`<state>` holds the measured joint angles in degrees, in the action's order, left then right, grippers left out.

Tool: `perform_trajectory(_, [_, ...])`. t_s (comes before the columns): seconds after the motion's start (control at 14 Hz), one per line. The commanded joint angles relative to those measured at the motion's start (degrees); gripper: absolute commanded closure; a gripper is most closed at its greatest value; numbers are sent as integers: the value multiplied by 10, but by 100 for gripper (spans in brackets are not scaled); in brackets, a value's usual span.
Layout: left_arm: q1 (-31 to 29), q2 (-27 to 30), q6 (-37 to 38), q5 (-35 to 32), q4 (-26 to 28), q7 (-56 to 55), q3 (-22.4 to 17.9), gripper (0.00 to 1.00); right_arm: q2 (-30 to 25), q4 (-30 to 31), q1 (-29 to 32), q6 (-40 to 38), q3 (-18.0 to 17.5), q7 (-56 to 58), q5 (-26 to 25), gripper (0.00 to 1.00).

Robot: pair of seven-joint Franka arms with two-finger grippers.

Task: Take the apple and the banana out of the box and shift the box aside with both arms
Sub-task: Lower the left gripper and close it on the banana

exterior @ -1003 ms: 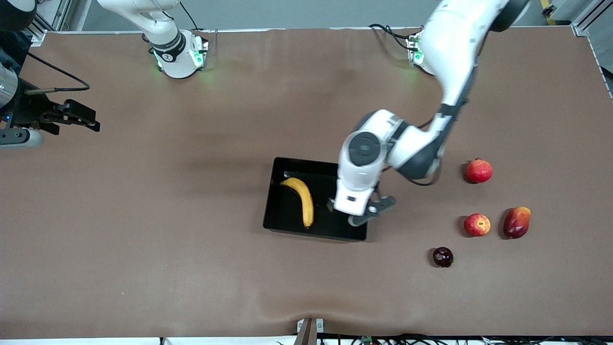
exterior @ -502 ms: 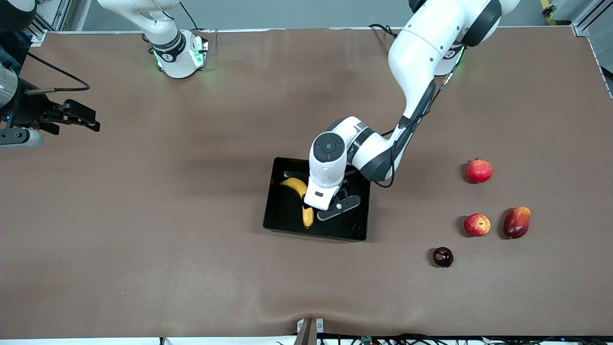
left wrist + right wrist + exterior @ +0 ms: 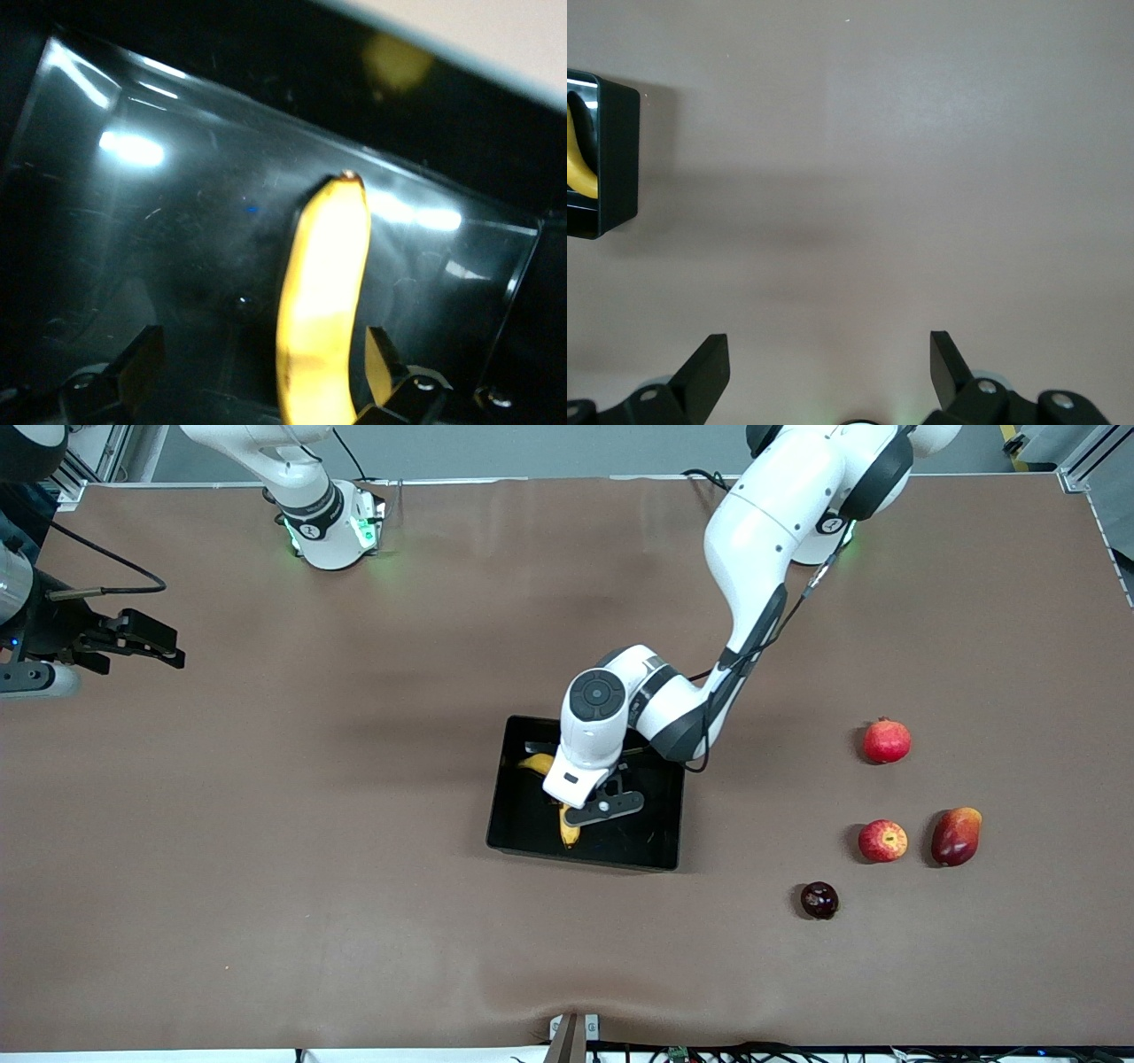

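The black box (image 3: 524, 819) sits mid-table with the yellow banana (image 3: 568, 829) lying inside it. My left gripper (image 3: 261, 359) is low inside the box (image 3: 177, 221), open, its fingers straddling the banana (image 3: 323, 283) without closing on it; one finger (image 3: 381, 359) is close beside the banana. In the front view the left wrist covers the banana's middle. The red and yellow apple (image 3: 882, 841) lies on the table toward the left arm's end. My right gripper (image 3: 164, 651) waits open over bare table at the right arm's end, with nothing between its fingers (image 3: 709, 363).
A pomegranate (image 3: 887, 740), a red and orange fruit (image 3: 956, 836) and a dark plum (image 3: 819, 900) lie near the apple. The right wrist view shows the box's corner (image 3: 616, 159) with a bit of banana (image 3: 578, 164) at its edge.
My left arm has swung from over the box's edge at the left arm's end to over the banana. The right arm has not moved.
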<state>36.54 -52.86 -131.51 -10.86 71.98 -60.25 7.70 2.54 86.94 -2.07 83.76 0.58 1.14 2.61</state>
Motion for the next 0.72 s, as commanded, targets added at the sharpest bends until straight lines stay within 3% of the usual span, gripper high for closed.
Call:
perform_trajectory(0.0, [12, -16, -10, -4, -18, 23, -4, 0, 2, -8, 7, -4, -4, 3, 2, 0])
perform_trajectory(0.5, [19, -27, -15, -4, -18, 37, -4, 0, 2, -8, 7, -4, -4, 4, 3, 0])
perform_trajectory(0.57, [19, -29, -16, -5, -18, 37, -4, 7, 2, -8, 7, -4, -4, 3, 3, 0])
perform_trajectory(0.65, [20, -32, -16, -5, -18, 37, -4, 29, 2, -8, 7, -4, -4, 3, 2, 0])
